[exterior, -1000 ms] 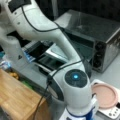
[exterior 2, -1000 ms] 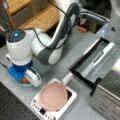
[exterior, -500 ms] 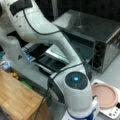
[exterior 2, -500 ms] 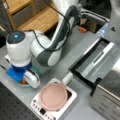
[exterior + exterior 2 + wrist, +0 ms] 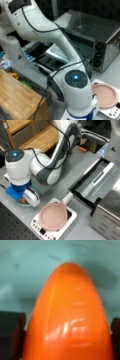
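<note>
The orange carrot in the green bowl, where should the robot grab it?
Probably across its thick body, coming straight down. In the wrist view the orange carrot tapers to a rounded tip, with a dark finger at each flank. The gripper sits low over the green bowl.

I see a grey worktop (image 5: pixel 75 173) that carries everything. On it, in a front view, a white hotplate (image 5: pixel 53 226) with a pink pan (image 5: pixel 53 216) on top stands near the bottom. Just beside it, to the left, a teal dish (image 5: pixel 25 203) rests on the worktop, under my arm. At the right, a toaster oven (image 5: pixel 107 220) stands with its door (image 5: pixel 96 181) open flat. In both front views a wooden piece of furniture (image 5: pixel 18 100) stands beside the worktop.
</note>
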Robot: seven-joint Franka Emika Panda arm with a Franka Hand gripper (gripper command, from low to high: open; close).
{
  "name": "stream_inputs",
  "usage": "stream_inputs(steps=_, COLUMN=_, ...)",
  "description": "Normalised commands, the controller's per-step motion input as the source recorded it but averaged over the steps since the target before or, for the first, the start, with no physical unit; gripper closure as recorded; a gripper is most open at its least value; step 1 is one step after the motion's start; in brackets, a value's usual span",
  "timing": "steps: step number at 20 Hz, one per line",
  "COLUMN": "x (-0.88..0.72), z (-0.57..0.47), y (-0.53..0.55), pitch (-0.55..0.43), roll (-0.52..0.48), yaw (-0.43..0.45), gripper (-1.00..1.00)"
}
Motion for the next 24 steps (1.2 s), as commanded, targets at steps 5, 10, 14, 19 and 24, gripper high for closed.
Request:
stream_inputs(steps=5, x=0.1, z=0.37, y=-0.01, pitch=0.208, roll=0.043, yaw=0.06, gripper=1.0)
stream_inputs(steps=10, x=0.19, z=0.32, y=0.04, pitch=0.186, roll=0.02, yaw=0.043, gripper=1.0)
stream_inputs(steps=14, x=0.25, z=0.22, y=0.01, pitch=0.177, roll=0.009, yaw=0.03, gripper=1.0)
stream_inputs(steps=19, x=0.25, z=0.24, y=0.05, pitch=0.191, roll=0.004, yaw=0.003, gripper=1.0)
stream_inputs(steps=24, x=0.25, z=0.26, y=0.22, pitch=0.184, roll=-0.005, yaw=-0.058, gripper=1.0)
